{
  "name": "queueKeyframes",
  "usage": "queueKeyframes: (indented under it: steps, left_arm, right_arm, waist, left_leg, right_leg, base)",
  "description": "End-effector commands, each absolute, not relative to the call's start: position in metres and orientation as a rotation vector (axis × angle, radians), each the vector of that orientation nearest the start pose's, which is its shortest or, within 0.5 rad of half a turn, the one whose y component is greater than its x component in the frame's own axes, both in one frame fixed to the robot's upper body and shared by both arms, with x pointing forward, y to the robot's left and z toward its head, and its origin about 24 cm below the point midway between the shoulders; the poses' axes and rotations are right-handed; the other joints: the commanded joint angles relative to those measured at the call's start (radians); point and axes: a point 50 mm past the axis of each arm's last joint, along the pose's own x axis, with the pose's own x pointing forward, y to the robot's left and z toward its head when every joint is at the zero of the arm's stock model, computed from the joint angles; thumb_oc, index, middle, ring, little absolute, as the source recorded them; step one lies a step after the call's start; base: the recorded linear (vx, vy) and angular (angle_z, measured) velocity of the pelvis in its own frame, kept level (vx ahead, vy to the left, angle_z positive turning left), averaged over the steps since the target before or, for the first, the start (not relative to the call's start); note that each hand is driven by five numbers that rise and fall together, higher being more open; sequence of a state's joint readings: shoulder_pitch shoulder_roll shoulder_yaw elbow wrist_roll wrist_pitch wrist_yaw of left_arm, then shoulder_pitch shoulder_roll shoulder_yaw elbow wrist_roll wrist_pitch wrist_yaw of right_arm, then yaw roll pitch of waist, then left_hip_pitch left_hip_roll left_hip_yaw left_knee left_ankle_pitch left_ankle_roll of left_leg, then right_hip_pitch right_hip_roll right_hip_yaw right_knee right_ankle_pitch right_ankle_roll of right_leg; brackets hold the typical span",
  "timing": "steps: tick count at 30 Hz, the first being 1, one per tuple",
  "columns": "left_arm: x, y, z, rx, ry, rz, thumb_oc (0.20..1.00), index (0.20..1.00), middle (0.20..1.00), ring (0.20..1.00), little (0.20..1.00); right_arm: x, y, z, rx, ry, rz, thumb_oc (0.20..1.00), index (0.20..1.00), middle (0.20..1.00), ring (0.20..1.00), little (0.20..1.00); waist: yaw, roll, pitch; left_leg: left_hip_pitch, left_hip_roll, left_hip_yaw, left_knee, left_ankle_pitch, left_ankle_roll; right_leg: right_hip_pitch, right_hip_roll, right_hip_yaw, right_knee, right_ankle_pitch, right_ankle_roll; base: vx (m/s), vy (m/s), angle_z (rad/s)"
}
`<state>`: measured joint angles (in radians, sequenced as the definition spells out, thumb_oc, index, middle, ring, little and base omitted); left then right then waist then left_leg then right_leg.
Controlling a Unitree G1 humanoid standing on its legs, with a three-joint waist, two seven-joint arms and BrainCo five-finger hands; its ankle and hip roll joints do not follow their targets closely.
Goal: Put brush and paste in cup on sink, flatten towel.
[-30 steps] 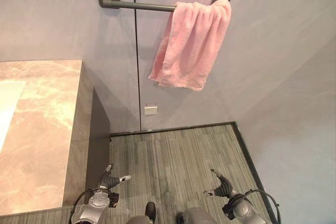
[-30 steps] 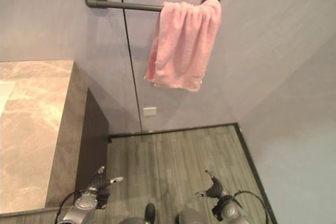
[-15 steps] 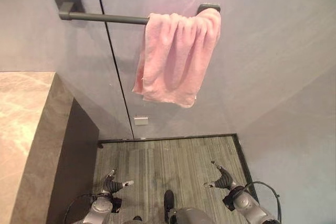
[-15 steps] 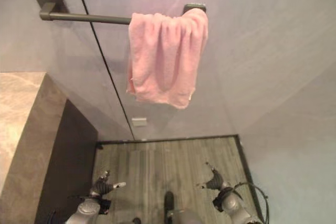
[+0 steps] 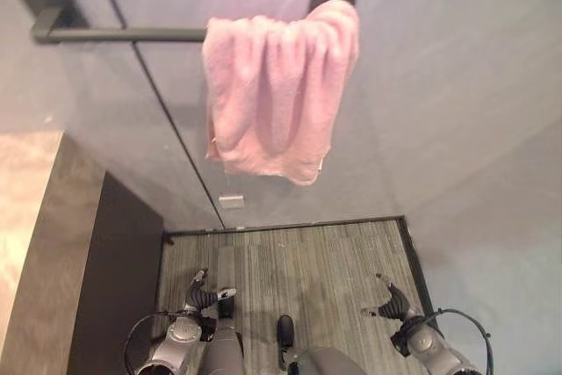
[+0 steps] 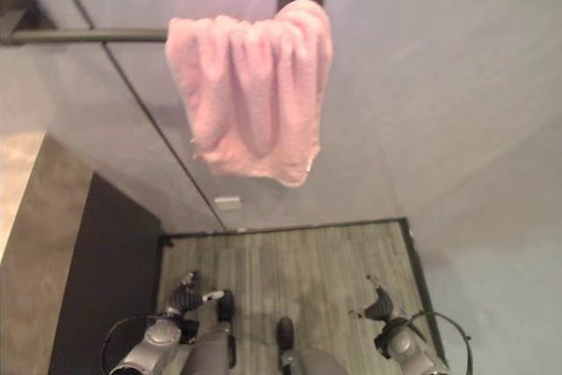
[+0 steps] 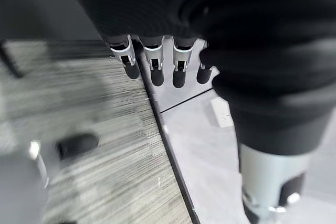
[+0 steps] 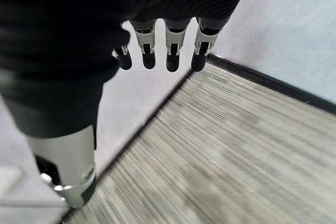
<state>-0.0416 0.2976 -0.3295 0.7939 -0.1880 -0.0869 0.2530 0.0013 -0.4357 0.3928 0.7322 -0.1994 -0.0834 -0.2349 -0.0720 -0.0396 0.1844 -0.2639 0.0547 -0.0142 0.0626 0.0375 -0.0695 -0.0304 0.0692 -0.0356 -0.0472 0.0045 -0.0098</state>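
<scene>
**Me:** Looking at the pink towel (image 5: 277,85), I see it all bunched up at one end of the dark towel bar (image 5: 123,34). So the flattening part is not done yet. I can't see a brush, paste or cup, so I can't tell about that part.

**You:** What are the hands doing?

**Me:** My left hand (image 5: 200,298) and my right hand (image 5: 392,303) hang low, far below the towel, over the striped floor (image 5: 307,261). Fingers on both are straight and loose, holding nothing.

**You:** What changed?

**Me:** I stepped to the right. The towel sits more in the middle now, and the marble counter (image 5: 22,217) slid almost out of sight. The towel itself didn't move.
</scene>
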Motion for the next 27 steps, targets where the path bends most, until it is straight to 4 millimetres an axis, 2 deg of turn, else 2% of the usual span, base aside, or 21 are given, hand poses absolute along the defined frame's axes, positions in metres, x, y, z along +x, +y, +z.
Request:
queueKeyframes:
  steps: [1, 3, 7, 8, 9, 10, 11, 13, 17, 18, 23, 27]
  left_arm:
    - [0.202, 0.221, -0.085, 0.369, 0.561, 0.109, 1.000, 1.000, 1.000, 1.000, 1.000]
    - [0.201, 0.229, -0.080, 0.393, 0.546, 0.109, 1.000, 1.000, 1.000, 1.000, 1.000]
    - [0.197, 0.232, -0.078, 0.409, 0.544, 0.098, 1.000, 1.000, 1.000, 1.000, 1.000]
    - [0.196, 0.230, -0.079, 0.413, 0.550, 0.082, 1.000, 1.000, 1.000, 1.000, 1.000]
    - [0.195, 0.229, -0.080, 0.413, 0.551, 0.074, 1.000, 1.000, 1.000, 1.000, 1.000]
    - [0.194, 0.230, -0.080, 0.412, 0.552, 0.077, 1.000, 1.000, 1.000, 1.000, 1.000]
    - [0.193, 0.232, -0.080, 0.410, 0.553, 0.091, 1.000, 1.000, 1.000, 1.000, 1.000]
    - [0.194, 0.230, -0.079, 0.404, 0.541, 0.090, 1.000, 1.000, 1.000, 1.000, 1.000]
    - [0.193, 0.227, -0.079, 0.411, 0.534, 0.066, 1.000, 1.000, 1.000, 1.000, 1.000]
    - [0.188, 0.227, -0.077, 0.399, 0.524, 0.048, 1.000, 1.000, 1.000, 1.000, 1.000]
    - [0.181, 0.231, -0.079, 0.427, 0.545, 0.033, 1.000, 1.000, 1.000, 1.000, 1.000]
    - [0.177, 0.234, -0.077, 0.409, 0.543, 0.047, 1.000, 1.000, 1.000, 1.000, 1.000]
  right_arm:
    - [0.177, -0.227, -0.093, -0.690, 0.592, 0.054, 1.000, 1.000, 1.000, 1.000, 1.000]
    - [0.182, -0.217, -0.090, -0.651, 0.561, 0.059, 1.000, 1.000, 1.000, 1.000, 1.000]
    - [0.182, -0.211, -0.089, -0.653, 0.543, 0.086, 1.000, 1.000, 1.000, 1.000, 1.000]
    - [0.179, -0.211, -0.089, -0.652, 0.541, 0.092, 1.000, 1.000, 1.000, 1.000, 1.000]
    - [0.177, -0.211, -0.090, -0.648, 0.545, 0.090, 1.000, 1.000, 1.000, 1.000, 1.000]
    - [0.176, -0.210, -0.089, -0.642, 0.541, 0.090, 1.000, 1.000, 1.000, 1.000, 1.000]
    - [0.180, -0.208, -0.087, -0.644, 0.524, 0.097, 1.000, 1.000, 1.000, 1.000, 1.000]
    - [0.183, -0.206, -0.085, -0.661, 0.506, 0.110, 1.000, 1.000, 1.000, 1.000, 1.000]
    - [0.181, -0.208, -0.085, -0.681, 0.505, 0.124, 1.000, 1.000, 1.000, 1.000, 1.000]
    - [0.184, -0.215, -0.082, -0.711, 0.494, 0.118, 1.000, 1.000, 1.000, 1.000, 1.000]
    - [0.186, -0.227, -0.078, -0.721, 0.494, 0.070, 1.000, 1.000, 1.000, 1.000, 1.000]
    - [0.186, -0.235, -0.075, -0.664, 0.497, -0.010, 1.000, 1.000, 1.000, 1.000, 1.000]
  waist:
    - [0.002, -0.041, -0.034]
    - [-0.003, -0.035, -0.026]
    - [-0.009, -0.026, -0.021]
    - [-0.030, -0.025, -0.024]
    - [-0.039, -0.023, -0.030]
    - [-0.040, -0.024, -0.030]
    - [-0.034, -0.029, -0.025]
    - [-0.029, -0.033, -0.016]
    - [-0.022, -0.044, -0.031]
    - [-0.011, -0.045, -0.053]
    - [-0.005, -0.046, -0.074]
    - [0.000, -0.038, -0.094]
  left_leg:
    - [0.010, -0.025, 0.046, 0.107, -0.065, 0.054]
    - [0.050, -0.041, 0.068, 0.120, -0.099, 0.087]
    - [0.085, -0.051, 0.074, 0.107, -0.109, 0.104]
    - [0.101, -0.068, 0.055, 0.105, -0.115, 0.107]
    - [0.112, -0.074, 0.045, 0.097, -0.116, 0.106]
    - [0.121, -0.073, 0.045, 0.098, -0.125, 0.104]
    - [0.127, -0.064, 0.056, 0.099, -0.131, 0.100]
    - [0.128, -0.052, 0.051, 0.134, -0.146, 0.095]
    - [0.128, -0.049, 0.037, 0.135, -0.135, 0.082]
    - [0.144, -0.034, 0.022, 0.092, -0.112, 0.065]
    - [0.161, -0.020, -0.007, 0.020, -0.078, 0.049]
    - [0.183, 0.001, -0.027, -0.055, -0.044, 0.035]
  right_leg:
    - [-0.042, -0.171, 0.031, 0.208, -0.076, 0.139]
    - [-0.081, -0.190, 0.069, 0.305, -0.018, 0.151]
    - [-0.122, -0.165, 0.055, 0.374, 0.003, 0.146]
    - [-0.134, -0.112, 0.105, 0.359, -0.012, 0.143]
    - [-0.142, -0.097, 0.128, 0.319, -0.021, 0.143]
    - [-0.136, -0.111, 0.116, 0.279, -0.017, 0.143]
    - [-0.159, -0.149, 0.071, 0.222, 0.025, 0.151]
    - [-0.147, -0.165, 0.038, 0.200, 0.023, 0.158]
    - [-0.113, -0.166, 0.038, 0.161, 0.017, 0.157]
    - [-0.090, -0.155, 0.028, 0.130, 0.014, 0.150]
    - [-0.058, -0.145, 0.006, 0.086, 0.001, 0.140]
    - [-0.031, -0.137, -0.019, 0.043, 0.000, 0.132]
  base:
    - [0.14, 0.324, -0.42]
    - [0.11, 0.325, -0.32]
    - [0.08, 0.200, -0.41]
    - [0.11, 0.079, 0.15]
    - [0.15, 0.083, 0.19]
    - [0.12, 0.010, 0.28]
    - [0.10, -0.045, 0.31]
    - [0.09, -0.074, 0.10]
    - [0.06, -0.097, 0.22]
    - [0.08, -0.139, 0.14]
    - [0.07, -0.127, 0.24]
    - [0.05, -0.080, 0.21]
